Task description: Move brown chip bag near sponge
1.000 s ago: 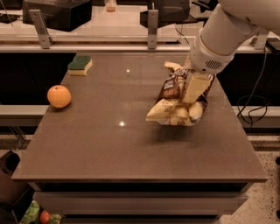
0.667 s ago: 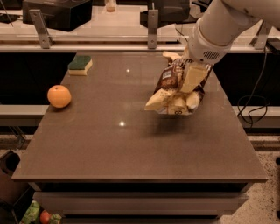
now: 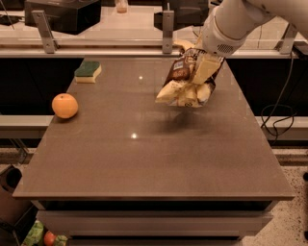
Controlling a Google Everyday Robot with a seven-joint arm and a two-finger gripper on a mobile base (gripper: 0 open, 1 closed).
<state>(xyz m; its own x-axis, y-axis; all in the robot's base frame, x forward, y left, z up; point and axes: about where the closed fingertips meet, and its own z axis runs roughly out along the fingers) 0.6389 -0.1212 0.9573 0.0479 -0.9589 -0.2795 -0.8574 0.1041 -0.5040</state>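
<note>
**Work Area Layout**

We see a brown table with a smooth, glossy top; two small light spots reflect on it. Behind it runs a pale counter carrying upright metal brackets and a black box. At right we note a speckled floor and a looped black cable. The gripper holds the brown chip bag above the table's far right part.
</note>
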